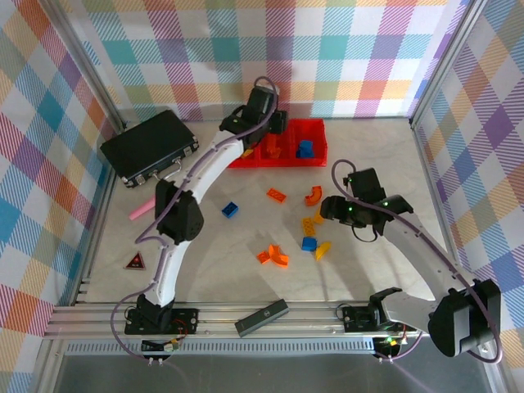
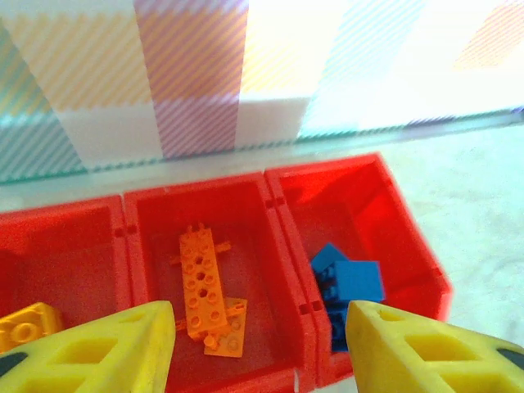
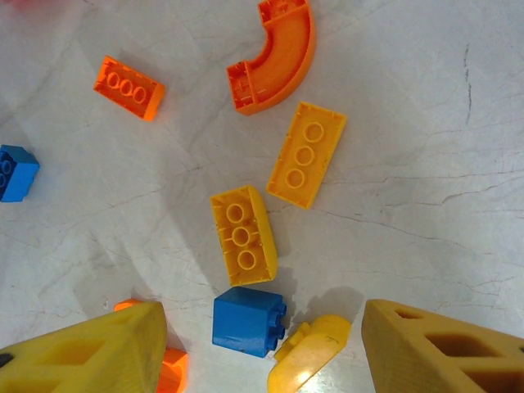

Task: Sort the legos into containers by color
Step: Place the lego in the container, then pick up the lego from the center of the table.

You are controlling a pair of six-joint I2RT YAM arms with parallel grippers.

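Left pincer released, empty, over the containers, top-centre of the overhead view. Right pincer released above loose legos mid-tabletop. Best: straddle blue brick squarely, avoiding yellow wedge just beside it.

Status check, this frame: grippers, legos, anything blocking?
Left gripper open, empty, over containers. Right gripper open, empty, above loose legos on table. Orange, blue, yellow partly binned. No obstruction seen.

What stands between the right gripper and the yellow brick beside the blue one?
Nothing visible covers that yellow brick. The right gripper is open above it. The blue brick sits close at its near end and may crowd a finger.
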